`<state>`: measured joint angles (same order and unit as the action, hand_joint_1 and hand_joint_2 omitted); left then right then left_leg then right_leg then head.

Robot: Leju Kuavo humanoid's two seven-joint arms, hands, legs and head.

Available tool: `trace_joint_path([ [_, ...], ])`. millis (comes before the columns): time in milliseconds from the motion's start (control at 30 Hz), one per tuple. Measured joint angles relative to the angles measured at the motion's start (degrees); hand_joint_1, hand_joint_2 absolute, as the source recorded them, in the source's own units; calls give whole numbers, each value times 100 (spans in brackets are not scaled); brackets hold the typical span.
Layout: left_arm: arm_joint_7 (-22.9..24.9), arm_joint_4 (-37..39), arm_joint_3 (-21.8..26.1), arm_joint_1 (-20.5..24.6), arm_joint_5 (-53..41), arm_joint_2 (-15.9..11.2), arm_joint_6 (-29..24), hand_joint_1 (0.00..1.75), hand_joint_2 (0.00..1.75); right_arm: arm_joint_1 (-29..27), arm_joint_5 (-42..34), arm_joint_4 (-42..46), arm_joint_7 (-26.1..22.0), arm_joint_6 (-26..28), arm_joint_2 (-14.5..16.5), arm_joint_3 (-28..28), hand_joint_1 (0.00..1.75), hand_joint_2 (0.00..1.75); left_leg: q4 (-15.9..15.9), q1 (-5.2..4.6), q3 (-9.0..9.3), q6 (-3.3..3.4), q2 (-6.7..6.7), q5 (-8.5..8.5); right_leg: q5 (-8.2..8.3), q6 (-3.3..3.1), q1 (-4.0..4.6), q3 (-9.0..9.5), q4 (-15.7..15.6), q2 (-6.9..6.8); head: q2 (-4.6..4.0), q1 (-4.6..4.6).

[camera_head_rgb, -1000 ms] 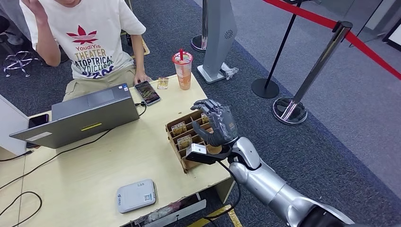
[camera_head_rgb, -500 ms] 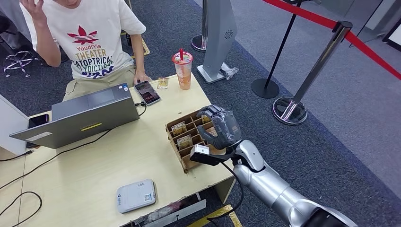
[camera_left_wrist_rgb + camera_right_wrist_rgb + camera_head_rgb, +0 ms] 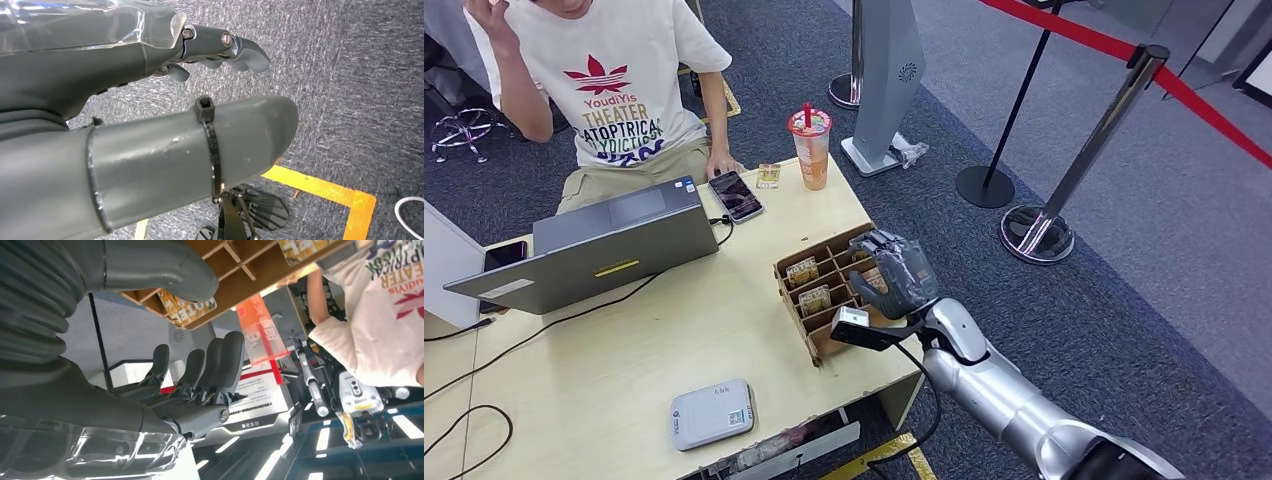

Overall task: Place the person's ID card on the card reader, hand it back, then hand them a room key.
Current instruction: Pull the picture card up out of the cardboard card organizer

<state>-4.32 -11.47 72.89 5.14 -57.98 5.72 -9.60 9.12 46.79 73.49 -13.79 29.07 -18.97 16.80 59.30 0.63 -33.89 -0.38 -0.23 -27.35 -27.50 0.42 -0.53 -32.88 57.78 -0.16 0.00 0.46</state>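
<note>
table (image 3: pixel 624 350) | on it: laptop (image 3: pixel 604 245); phone (image 3: pixel 736 196); drink cup (image 3: pixel 810 148); card reader (image 3: pixel 712 412); wooden card organizer (image 3: pixel 819 290)

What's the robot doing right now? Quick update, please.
Right hand open over the wooden card box, nothing held. Left hand hangs empty. Nothing blocking.

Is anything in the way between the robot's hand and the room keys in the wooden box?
Nothing visible is. The right hand hovers open right over the wooden divider box, with key cards standing in its open-topped slots. Only the thin dividers sit between cards.
</note>
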Motion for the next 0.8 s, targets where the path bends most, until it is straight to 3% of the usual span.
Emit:
trace_joint_path([
  [233,7,0,17,-9,36,-13,2,0,0,-33,430,109,279,-388,-112,8,73,175,0,0,0,0,0,0,0,0,0,0,0,-1,0,-1],
  [467,-9,0,31,-26,21,-17,45,0,0,-204,555,526,477,-882,-516,7,64,175,0,-1,-1,2,0,-2,0,0,-1,0,-1,-2,0,-1],
  [600,-10,0,31,-26,7,-17,58,0,0,-261,582,713,528,-1087,-688,7,88,175,0,-1,0,4,1,-3,0,0,-1,0,-1,-1,0,-1],
  [800,-19,0,31,-25,-5,-17,68,0,0,-261,665,889,609,-1268,-766,9,90,175,0,-1,0,4,1,-2,0,0,-1,0,0,0,0,-1],
])
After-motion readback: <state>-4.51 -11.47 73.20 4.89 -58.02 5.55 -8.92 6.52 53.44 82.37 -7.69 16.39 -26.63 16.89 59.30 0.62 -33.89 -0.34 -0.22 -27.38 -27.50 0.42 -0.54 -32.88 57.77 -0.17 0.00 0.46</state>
